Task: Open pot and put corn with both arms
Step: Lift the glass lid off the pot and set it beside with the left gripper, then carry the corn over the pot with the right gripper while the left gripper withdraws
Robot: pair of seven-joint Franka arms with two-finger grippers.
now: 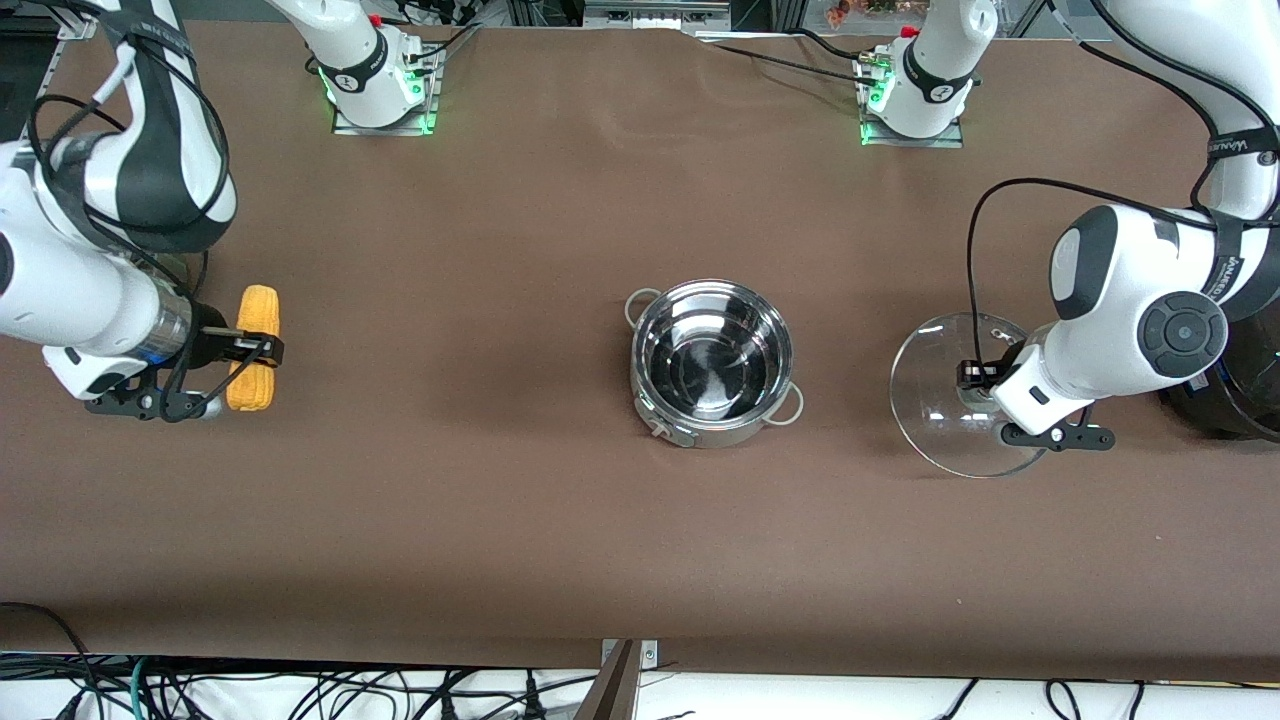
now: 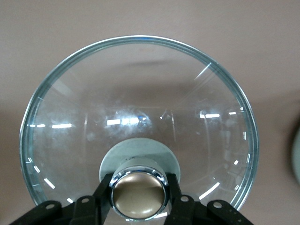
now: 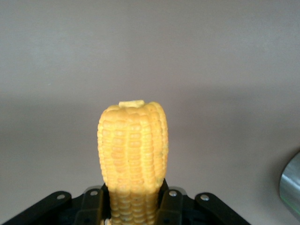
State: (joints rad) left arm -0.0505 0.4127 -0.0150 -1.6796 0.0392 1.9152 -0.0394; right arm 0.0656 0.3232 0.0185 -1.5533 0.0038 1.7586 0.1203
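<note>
Between the right pincer's (image 1: 262, 352) fingers, corn (image 1: 255, 345); lid knob (image 2: 138, 195) in left pincer (image 2: 138, 197).

I see a brown table covering (image 1: 520, 200) filling nearly the whole front view, smooth and evenly lit. Nearer the camera than its edge lies a white strip strewn with black cables (image 1: 330, 695). A dark round appliance (image 1: 1235, 385) sits on the covering at the left arm's end.
</note>
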